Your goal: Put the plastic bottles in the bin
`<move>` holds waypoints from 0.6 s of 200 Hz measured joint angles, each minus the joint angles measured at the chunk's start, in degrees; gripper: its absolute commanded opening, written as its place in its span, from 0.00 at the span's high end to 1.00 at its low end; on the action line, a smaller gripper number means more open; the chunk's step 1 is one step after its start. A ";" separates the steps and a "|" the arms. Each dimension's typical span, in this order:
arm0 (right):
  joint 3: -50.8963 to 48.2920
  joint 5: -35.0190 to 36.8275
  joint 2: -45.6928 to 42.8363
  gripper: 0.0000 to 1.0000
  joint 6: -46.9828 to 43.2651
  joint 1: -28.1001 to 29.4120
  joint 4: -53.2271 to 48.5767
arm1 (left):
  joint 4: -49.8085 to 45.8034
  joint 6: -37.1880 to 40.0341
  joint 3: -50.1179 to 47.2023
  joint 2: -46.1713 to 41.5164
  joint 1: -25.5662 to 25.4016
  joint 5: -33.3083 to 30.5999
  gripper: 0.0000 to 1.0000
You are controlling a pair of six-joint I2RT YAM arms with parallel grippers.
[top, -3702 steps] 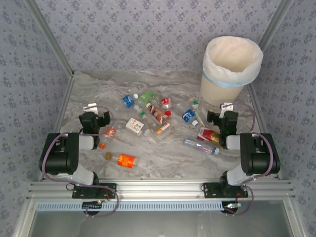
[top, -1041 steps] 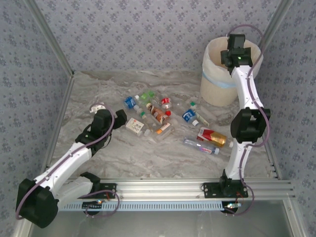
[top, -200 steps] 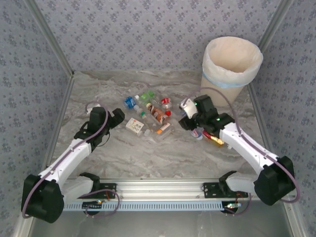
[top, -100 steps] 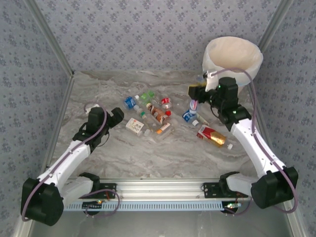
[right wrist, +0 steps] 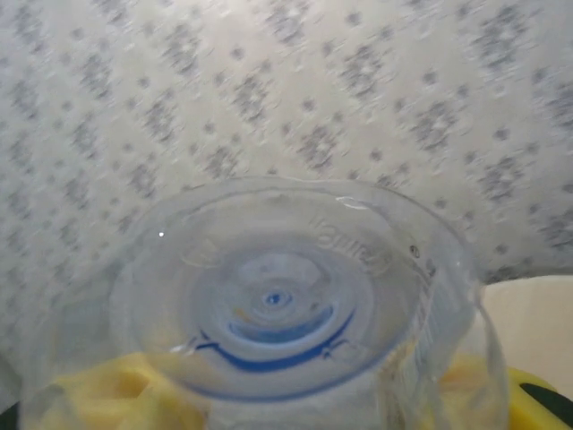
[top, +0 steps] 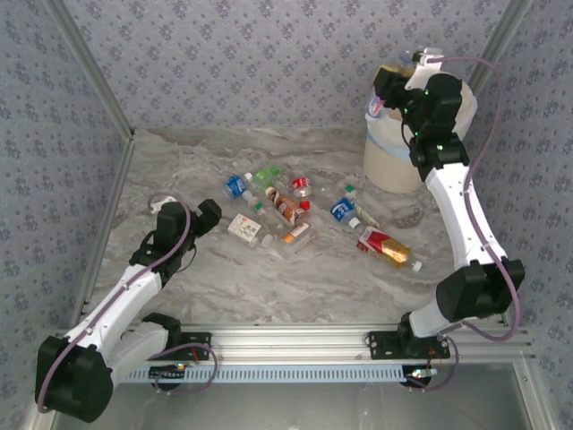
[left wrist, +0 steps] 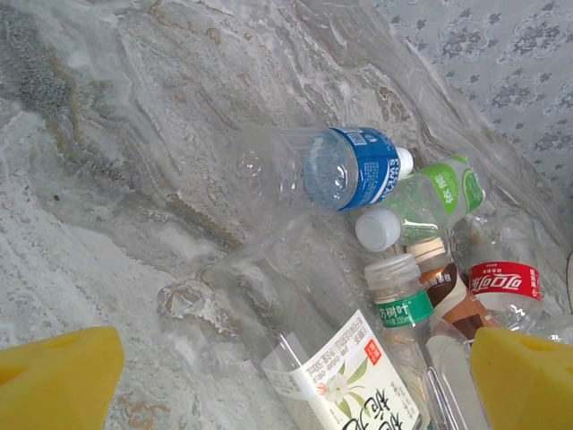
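Starting big: grey marbled table (top: 269, 278), w/ the bin (top: 398, 161) standing at its far right corner, mouth up, white liner over the rim. Up at that rim now w/ the right gripper (top: 383, 97), atop a high-stretched arm, clamped tight on a clear bottle (right wrist: 277, 305). Looks straight at the bottle's round base in the wrist view, so prob. long axis running across the fingers, closer to upright than level. Key relation here: hangs at the near-left edge of the bin, w/ the open mouth lying to the right and beyond, and a sliver of cream bin at the lower right of the wrist view. Needs, by my read, a bit more reach across before letting go, else risks clipping the rim and dropping outside. Down mid-table: the remaining pile of bottles (top: 277, 206), plus a red-label one (top: 385, 248) lying apart toward the right. Over at the pile's left side w/ the left gripper (top: 204, 215), jaws spread wide, nothing held, yellow pads (left wrist: 54, 376) at either lower corner of its view. Between them: a white-label bottle (left wrist: 336, 381) on its side, long axis diagonal across the gap, then a blue-label one (left wrist: 354, 170) just beyond. Nearer arm for that pile: left, no contest.
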 measured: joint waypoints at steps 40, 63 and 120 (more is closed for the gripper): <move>5.03 4.20 5.97 0.51 3.74 -5.33 3.32 | 0.96 0.00 -0.59 -0.72 0.00 0.17 0.01; 7.41 7.80 8.72 0.50 3.52 -6.78 3.91 | 1.03 0.00 -1.25 -1.20 0.00 0.17 0.01; 14.73 15.02 15.41 0.45 -5.29 -8.28 -2.91 | 0.92 -0.24 -1.51 -1.46 0.00 -0.04 0.01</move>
